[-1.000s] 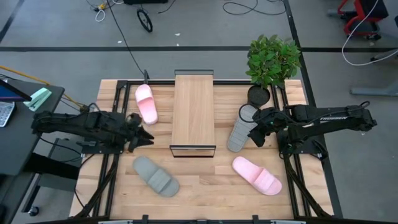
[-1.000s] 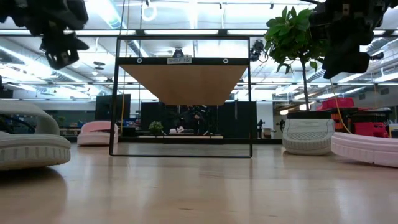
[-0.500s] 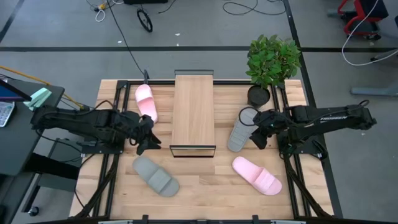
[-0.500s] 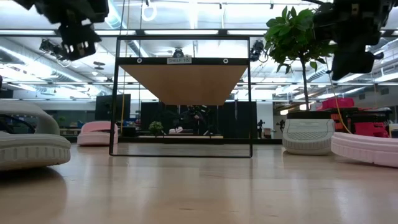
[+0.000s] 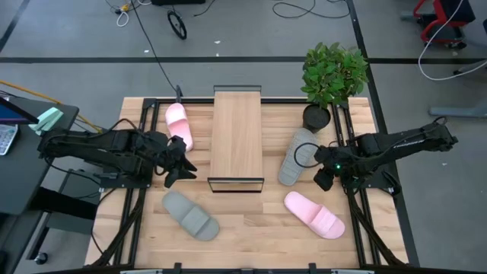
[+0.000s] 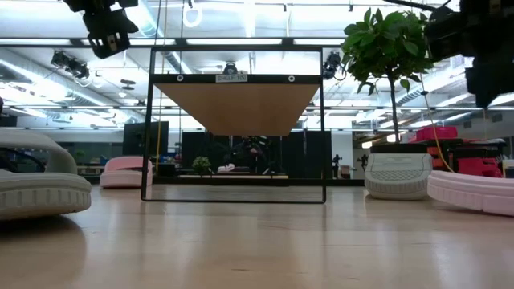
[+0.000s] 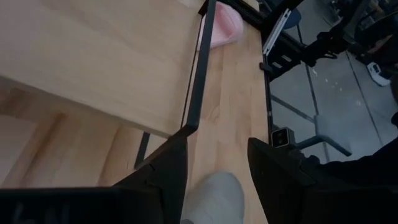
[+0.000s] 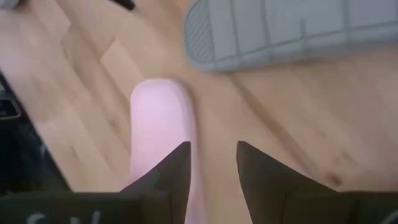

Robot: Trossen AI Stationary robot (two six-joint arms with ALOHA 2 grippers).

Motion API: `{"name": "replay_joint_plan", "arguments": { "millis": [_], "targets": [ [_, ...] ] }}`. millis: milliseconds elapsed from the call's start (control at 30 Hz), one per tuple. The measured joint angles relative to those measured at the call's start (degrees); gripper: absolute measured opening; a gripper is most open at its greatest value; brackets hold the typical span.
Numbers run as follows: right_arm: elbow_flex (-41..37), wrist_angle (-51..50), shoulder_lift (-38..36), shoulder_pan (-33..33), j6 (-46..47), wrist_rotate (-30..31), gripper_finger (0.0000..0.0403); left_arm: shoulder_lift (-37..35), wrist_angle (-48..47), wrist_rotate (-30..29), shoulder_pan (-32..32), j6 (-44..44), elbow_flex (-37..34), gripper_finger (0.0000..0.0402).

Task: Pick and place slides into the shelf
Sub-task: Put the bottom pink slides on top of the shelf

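Observation:
The shelf [image 5: 237, 138], a light wood plank in a thin black frame, stands mid-table. One pink slide [image 5: 179, 125] lies left of it and one grey slide [image 5: 190, 215] toward the near left. A second grey slide [image 5: 295, 156] lies right of the shelf, a second pink slide [image 5: 314, 214] near right. My left gripper [image 5: 179, 163] hovers open, high above the table [image 6: 108, 36] by the shelf's near left corner [image 7: 186, 127]. My right gripper [image 5: 323, 176] hovers open between the right-hand grey slide [image 8: 292, 31] and pink slide [image 8: 161, 124].
A potted plant [image 5: 332, 76] stands at the far right, just beyond the grey slide. Black rails [image 5: 129, 205] run along the table's left and right sides. Bare wood [image 5: 251, 221] lies between the two near slides.
My left gripper has moved right toward the shelf's near left corner and risen. My right gripper has moved from beside the grey slide toward the near edge and the pink slide. No slide has moved.

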Motion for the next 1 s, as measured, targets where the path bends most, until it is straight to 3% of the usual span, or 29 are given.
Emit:
{"name": "replay_joint_plan", "arguments": {
  "millis": [267, 667, 1000],
  "targets": [
    [0.0, 0.2, 0.0, 6.0, 7.9, 4.6, 0.0135, 0.0, 0.1, -0.2, 0.0, 2.0, 0.0, 0.0172],
    [0.0, 5.1, 6.2, 20.2, 27.4, 4.0, 0.0136, 0.0, 0.1, -0.6, 0.0, 6.4, 0.0, 0.0172],
    [0.0, 9.9, 13.7, 33.7, 55.2, -1.5, 0.0134, 0.0, 0.2, -0.6, 0.0, 9.6, -0.1, 0.0172]
  ]
}}
